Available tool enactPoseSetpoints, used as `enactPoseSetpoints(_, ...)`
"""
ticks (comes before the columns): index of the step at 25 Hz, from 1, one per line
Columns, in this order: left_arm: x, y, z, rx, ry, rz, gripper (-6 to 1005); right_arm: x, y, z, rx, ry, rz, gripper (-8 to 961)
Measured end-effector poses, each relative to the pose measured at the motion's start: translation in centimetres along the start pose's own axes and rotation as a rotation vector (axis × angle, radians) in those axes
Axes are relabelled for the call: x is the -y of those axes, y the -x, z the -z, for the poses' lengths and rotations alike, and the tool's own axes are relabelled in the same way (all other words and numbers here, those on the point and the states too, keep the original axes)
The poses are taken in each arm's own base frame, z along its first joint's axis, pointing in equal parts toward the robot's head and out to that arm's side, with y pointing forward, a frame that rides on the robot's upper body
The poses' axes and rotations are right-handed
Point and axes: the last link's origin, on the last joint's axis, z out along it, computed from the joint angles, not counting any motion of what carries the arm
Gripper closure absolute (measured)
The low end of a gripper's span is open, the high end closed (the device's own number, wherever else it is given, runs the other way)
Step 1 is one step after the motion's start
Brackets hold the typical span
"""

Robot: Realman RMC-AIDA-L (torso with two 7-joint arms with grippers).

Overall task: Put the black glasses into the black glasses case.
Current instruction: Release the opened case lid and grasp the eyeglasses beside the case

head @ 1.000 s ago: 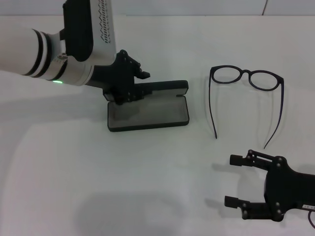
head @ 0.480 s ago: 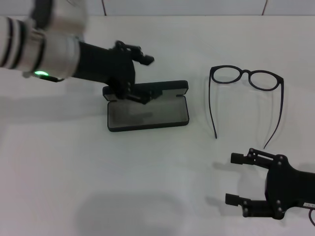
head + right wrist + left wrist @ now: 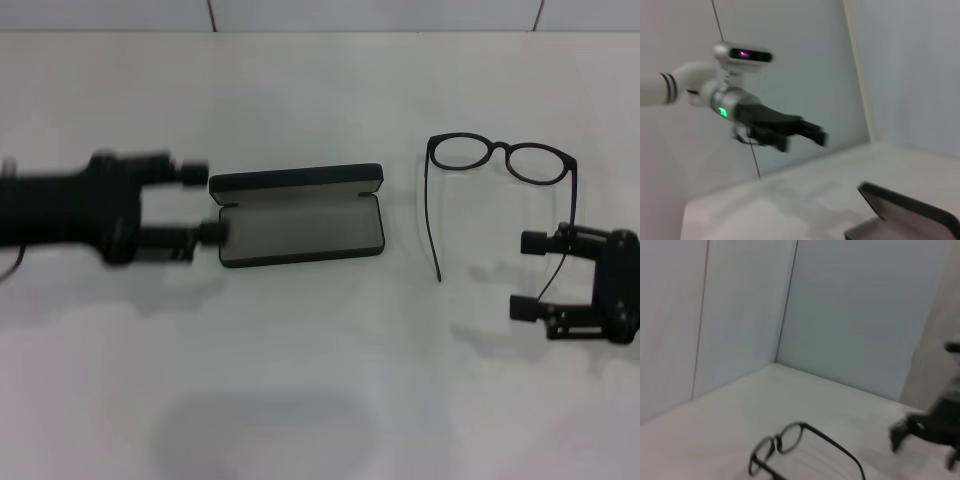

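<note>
**Desk:** What's on the worktop (image 3: 320, 380), left to right?

**Photographer:** The left gripper (image 3: 208, 203) hangs level just beside the left end of the black glasses case (image 3: 300, 228), fingers apart, holding nothing. The case lies open, lid propped behind, grey lining up. To its right, well apart from it, the black glasses (image 3: 500, 190) rest with temples unfolded. The right gripper (image 3: 528, 274), fingers spread, sits over the tip of the right-hand temple, empty.

**Desk:** How should the pick go?

**Photographer:** My judgement: close on the frame front or a temple near the hinge, not the thin tip, which would likely flex or swing. Keep the glasses level for carrying.

**Desk:** Do the wrist views add anything?

**Photographer:** The left wrist view shows the glasses (image 3: 800, 450) low and side-on, the frame front standing up off the worktop. The right wrist view shows the raised lid of the case (image 3: 905, 210) edge-on.
</note>
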Motion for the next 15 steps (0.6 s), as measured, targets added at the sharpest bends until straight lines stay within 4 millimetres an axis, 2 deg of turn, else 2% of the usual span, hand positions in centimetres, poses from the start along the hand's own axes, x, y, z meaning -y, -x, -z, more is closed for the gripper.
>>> enactPoseSetpoints(1,-0.4,0.8,0.4,-0.006,0.005,0.012,183,0.8,1.1,0.1,-0.043,0.006,0.001,116)
enactPoseSetpoints(2,-0.4,0.8,0.4,-0.006,0.005,0.012,183,1.7,2.3,0.1,-0.098,0.005,-0.002,116)
enactPoseSetpoints(3,-1.5,2.9,0.8,-0.011,0.021,0.038,183,2.4,3.2,0.1,-0.146,0.003,-0.001,116)
enactPoseSetpoints(8,-3.4,6.1,0.2,-0.003,0.068,0.053,184,6.2,8.8,-0.9,-0.405,-0.042,-0.026,116)
enactPoseSetpoints(12,-4.2,7.5,-1.1,0.03,0.113,0.046,185,8.1,13.2,-1.8,-0.568,-0.106,-0.004,116)
enactPoseSetpoints(15,-5.0,8.4,-2.0,0.059,0.15,0.039,185,9.1,15.5,-3.3,-0.682,-0.145,0.045,116)
